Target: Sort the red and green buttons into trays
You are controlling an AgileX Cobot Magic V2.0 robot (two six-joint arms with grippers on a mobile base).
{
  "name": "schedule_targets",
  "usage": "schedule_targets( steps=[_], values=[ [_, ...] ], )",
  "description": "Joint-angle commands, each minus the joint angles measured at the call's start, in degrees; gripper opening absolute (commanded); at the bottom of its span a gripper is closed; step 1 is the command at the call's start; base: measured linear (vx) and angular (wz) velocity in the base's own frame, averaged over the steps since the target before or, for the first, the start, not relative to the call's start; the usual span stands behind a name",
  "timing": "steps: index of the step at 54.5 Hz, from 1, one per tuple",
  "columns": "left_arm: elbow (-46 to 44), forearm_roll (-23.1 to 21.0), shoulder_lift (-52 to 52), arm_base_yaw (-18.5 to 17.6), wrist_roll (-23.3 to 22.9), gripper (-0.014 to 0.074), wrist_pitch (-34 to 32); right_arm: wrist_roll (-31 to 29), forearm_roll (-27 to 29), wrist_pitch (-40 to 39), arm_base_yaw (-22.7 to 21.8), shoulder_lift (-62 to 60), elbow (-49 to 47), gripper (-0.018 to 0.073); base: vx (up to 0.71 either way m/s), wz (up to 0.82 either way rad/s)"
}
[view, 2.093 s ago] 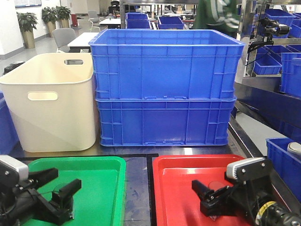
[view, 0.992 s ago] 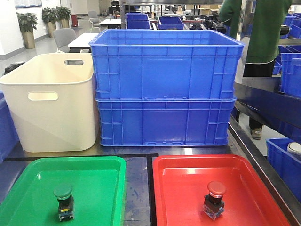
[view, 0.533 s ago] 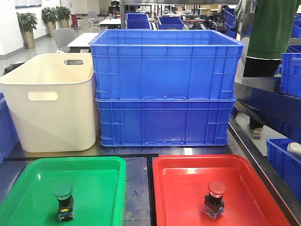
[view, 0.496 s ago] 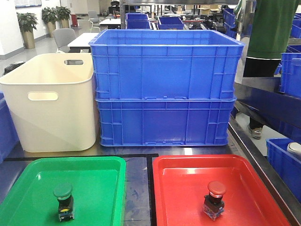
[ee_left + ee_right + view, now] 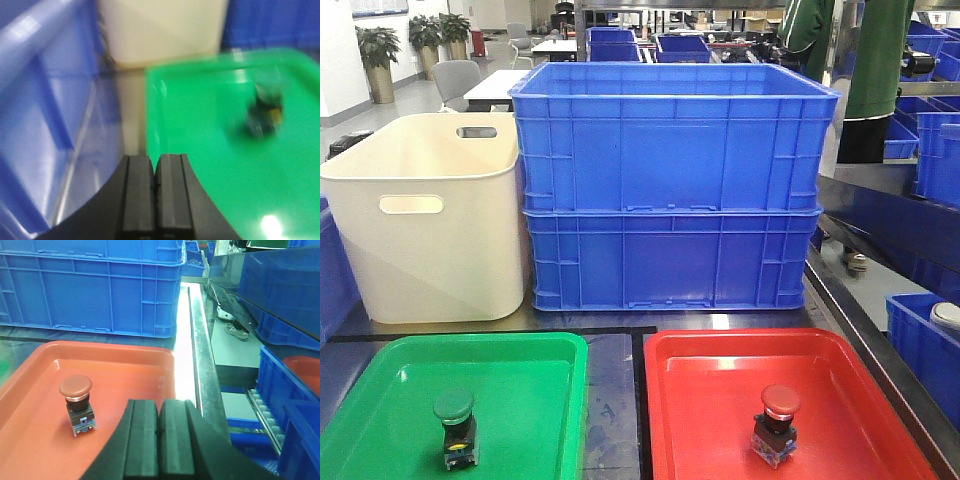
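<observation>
The green button stands upright in the green tray at the front left. In the red tray beside it stands the red button, upright too. Neither gripper shows in the front view. In the left wrist view, which is blurred, my left gripper is shut and empty near the green tray's left rim, with the green button to its upper right. In the right wrist view, my right gripper is shut and empty over the red tray's right side, and the red button is to its left.
Two stacked blue crates stand behind the trays, with a cream bin to their left. A blue bin lies left of the green tray. More blue bins and a metal rail line the right. A person in green stands at the back right.
Both arms, open over the trays 2.1 s ago, have left the front view, and a button now stands in each tray. The person at the back right has shifted.
</observation>
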Motion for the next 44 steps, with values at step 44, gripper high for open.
schedule_targets(
  steps=[44],
  values=[
    [19.06,-16.52,-24.95,8.44,7.98,-0.0006,-21.50,-0.45,-0.73,-3.97,-0.06,0.09,-1.69,-0.0008,0.00,0.00]
  ],
)
